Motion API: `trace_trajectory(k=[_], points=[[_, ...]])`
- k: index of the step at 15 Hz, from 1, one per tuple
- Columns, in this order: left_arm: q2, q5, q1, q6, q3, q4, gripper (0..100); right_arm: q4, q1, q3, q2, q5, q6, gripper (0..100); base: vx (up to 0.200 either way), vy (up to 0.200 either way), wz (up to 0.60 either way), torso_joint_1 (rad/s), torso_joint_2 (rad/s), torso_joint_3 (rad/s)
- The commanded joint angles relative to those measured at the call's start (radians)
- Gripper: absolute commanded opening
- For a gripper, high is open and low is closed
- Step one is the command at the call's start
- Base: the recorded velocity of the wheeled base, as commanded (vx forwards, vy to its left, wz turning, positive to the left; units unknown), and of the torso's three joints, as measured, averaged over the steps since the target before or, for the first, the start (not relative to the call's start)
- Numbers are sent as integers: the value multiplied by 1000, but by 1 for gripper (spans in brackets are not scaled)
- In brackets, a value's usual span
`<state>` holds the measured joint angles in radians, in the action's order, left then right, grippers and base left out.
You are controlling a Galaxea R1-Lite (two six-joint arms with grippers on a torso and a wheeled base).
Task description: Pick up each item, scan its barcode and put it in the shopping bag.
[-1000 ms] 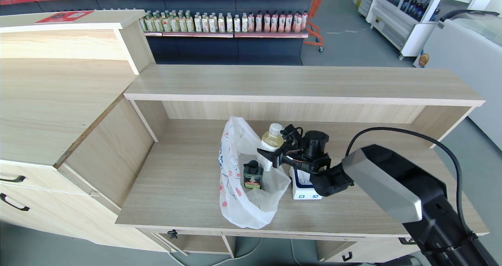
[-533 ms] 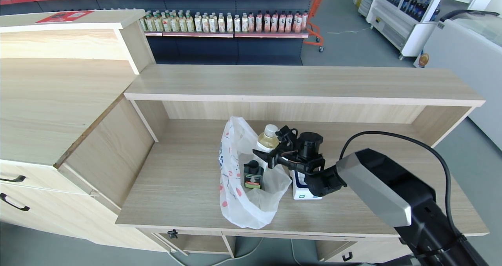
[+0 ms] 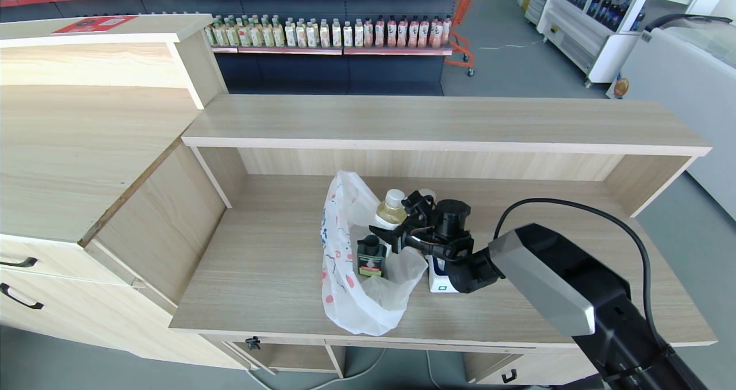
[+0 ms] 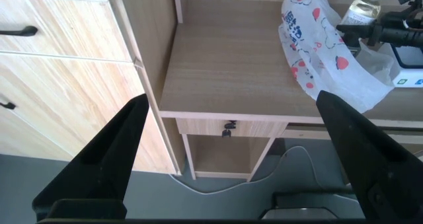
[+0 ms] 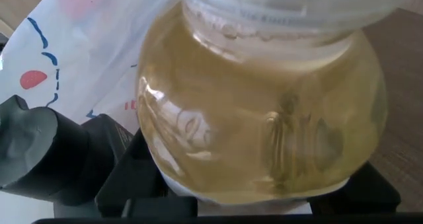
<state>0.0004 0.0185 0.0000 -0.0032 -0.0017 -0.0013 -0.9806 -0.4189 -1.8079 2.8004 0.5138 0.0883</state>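
The bottle (image 3: 391,210), clear with pale yellow liquid and a white cap, is upright and clamped in the right gripper (image 3: 399,220), whose fingers close on its body just below the shoulder; the right wrist view has the shoulder (image 5: 264,118) pressed close between the dark pads. It hangs at the mouth of the shopping bag (image 3: 345,275), its lower part already between the bag's raised plastic walls, so I judge the step in hand to be bagging, the last leg for this item. Whether the base touches anything inside is hidden. The next move calls for a straight lowering beside the small dark bottle (image 3: 371,256) standing in the bag, without knocking it over or dragging the thin plastic, then letting go only once the bottle is supported. The scanner (image 3: 441,276) stands on the counter (image 3: 259,275) just beside the bag, under the right wrist. The left gripper (image 4: 231,102) hangs with fingers spread wide and nothing between them, off the counter's front edge, well apart from the bag. By count: at least two bottles, one bag, one scanner.
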Motion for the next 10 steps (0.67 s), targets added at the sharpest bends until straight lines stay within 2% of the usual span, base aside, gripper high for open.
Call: trace_trajectory(k=[1,2,7,10], points=[[0,0,0,-1,0,0,100,0,0,1,5,0,2,0,0,0,0,0,0,0],[0,0,0,0,0,0,100,0,0,-1,11,0,10,100,0,0,0,0,0,0],[0,0,0,0,0,0,100,3,0,-18,-7,18,-19,100,0,0,0,0,0,0],[0,0,0,0,0,0,100,3,-3,-8,-78,22,-168,100,0,0,0,0,0,0]])
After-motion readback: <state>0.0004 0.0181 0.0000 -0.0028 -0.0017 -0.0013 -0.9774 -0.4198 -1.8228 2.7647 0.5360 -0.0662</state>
